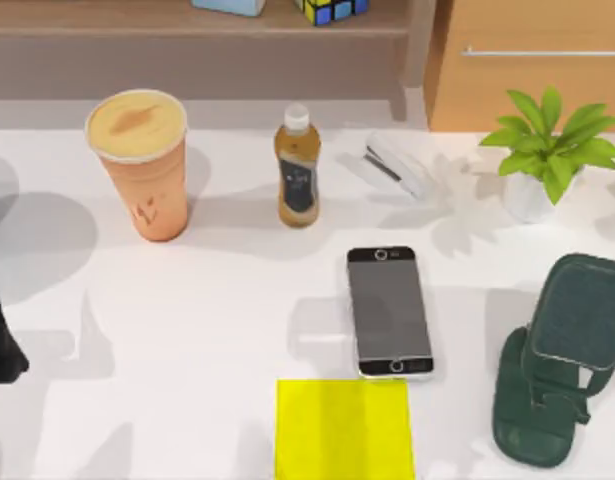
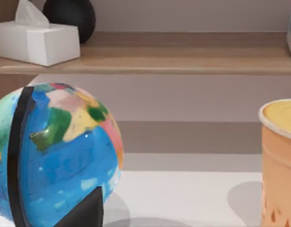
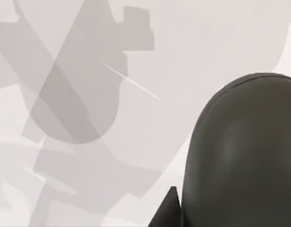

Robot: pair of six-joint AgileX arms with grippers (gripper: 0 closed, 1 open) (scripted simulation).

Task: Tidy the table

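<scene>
The white desk (image 1: 187, 330) spans the top view, running from the brown shelf (image 1: 187, 25) and light-wood cabinet (image 1: 537, 70) at the back to the near edge. Along the back stand a cup (image 1: 139, 165), a bottle (image 1: 298, 170), a white stapler (image 1: 397, 165) and a plant (image 1: 547, 150), each apart from the next. A phone (image 1: 389, 310) lies flat mid-desk, its near end just beside a yellow pad (image 1: 344, 430) that runs off the near edge. A green stand (image 1: 557, 370) sits at the right.

A dark part of the left arm (image 1: 2, 330) shows at the left edge. I cannot tell how either arm's jaws stand.

The left wrist view adds a globe (image 2: 60, 156) on the desk, apart from the cup, plus a tissue box (image 2: 36, 40) and a black round thing (image 2: 72, 16) on the shelf. The right wrist view shows bare desk under shadows and a dark rounded shape (image 3: 244, 156) I cannot identify.

Open desk lies between cup and pad.
</scene>
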